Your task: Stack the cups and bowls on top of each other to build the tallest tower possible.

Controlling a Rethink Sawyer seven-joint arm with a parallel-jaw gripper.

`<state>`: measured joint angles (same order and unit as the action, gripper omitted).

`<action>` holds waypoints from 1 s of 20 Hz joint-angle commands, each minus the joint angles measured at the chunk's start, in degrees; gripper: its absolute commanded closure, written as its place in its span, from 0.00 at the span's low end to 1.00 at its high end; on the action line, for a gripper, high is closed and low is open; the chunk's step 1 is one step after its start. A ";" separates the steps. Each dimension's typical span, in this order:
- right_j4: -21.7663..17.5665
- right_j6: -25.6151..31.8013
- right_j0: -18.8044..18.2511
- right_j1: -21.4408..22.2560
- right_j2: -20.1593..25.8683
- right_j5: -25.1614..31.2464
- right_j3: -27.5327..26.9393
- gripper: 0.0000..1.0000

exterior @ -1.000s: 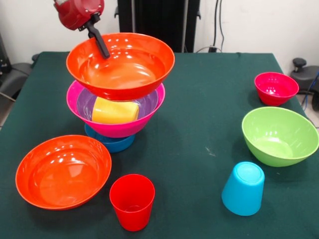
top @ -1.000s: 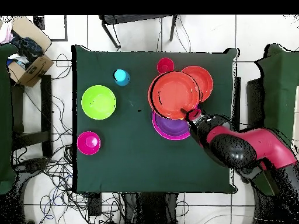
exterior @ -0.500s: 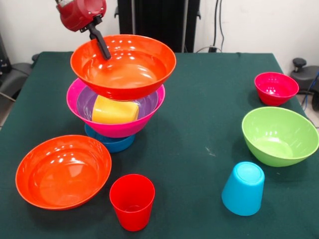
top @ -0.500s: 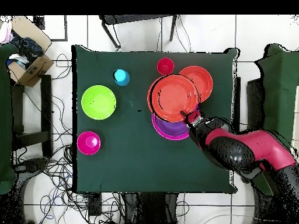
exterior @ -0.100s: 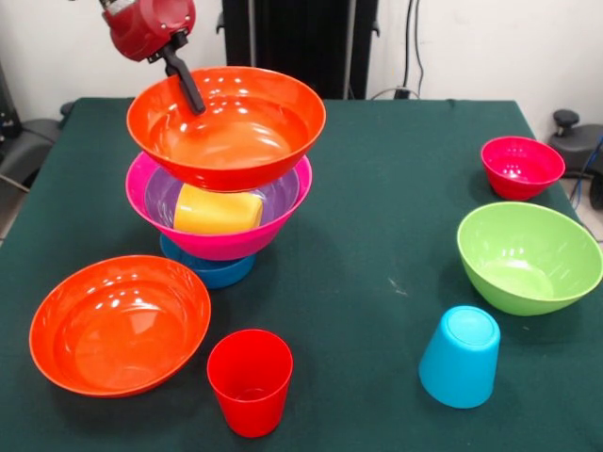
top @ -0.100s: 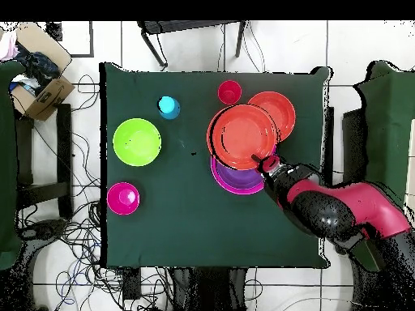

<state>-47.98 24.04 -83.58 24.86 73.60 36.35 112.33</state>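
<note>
We see the big green table [exterior @ -0.100s: 396, 188] first, and on it stands the tower [exterior @ -0.100s: 219, 202]: a small blue bowl [exterior @ -0.100s: 212, 269] at the bottom, then the magenta bowl [exterior @ -0.100s: 221, 240] with the purple bowl [exterior @ -0.100s: 160, 196] inside it, and the yellow cup [exterior @ -0.100s: 217, 211] lying on its side in there. Above that hangs a big orange bowl [exterior @ -0.100s: 226, 122], tipped a little. Our gripper [exterior @ -0.100s: 186, 89] is pinched on its far rim, one finger inside the bowl. The bowl looks light, hard and shiny, so we think it can slip, and the thin rim is the best place to hold it. It may wobble on the round cup if we set it down. The other orange bowl [exterior @ -0.100s: 118, 323] sits near the front, with the red cup [exterior @ -0.100s: 250, 379] just beside it. The lime green bowl [exterior @ -0.100s: 528, 256], the crimson bowl [exterior @ -0.100s: 521, 167] and the light blue cup [exterior @ -0.100s: 460, 356], which is upside down, sit well apart on the other side. Compared with one second ago, the held bowl has moved only a tiny bit and sits a little flatter. Nothing else has moved.
</note>
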 commanded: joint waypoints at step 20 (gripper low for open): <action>-8.63 7.30 1.31 -3.28 -6.91 1.95 2.59 1.00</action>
<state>-52.18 24.04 -83.60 23.67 71.73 36.34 112.64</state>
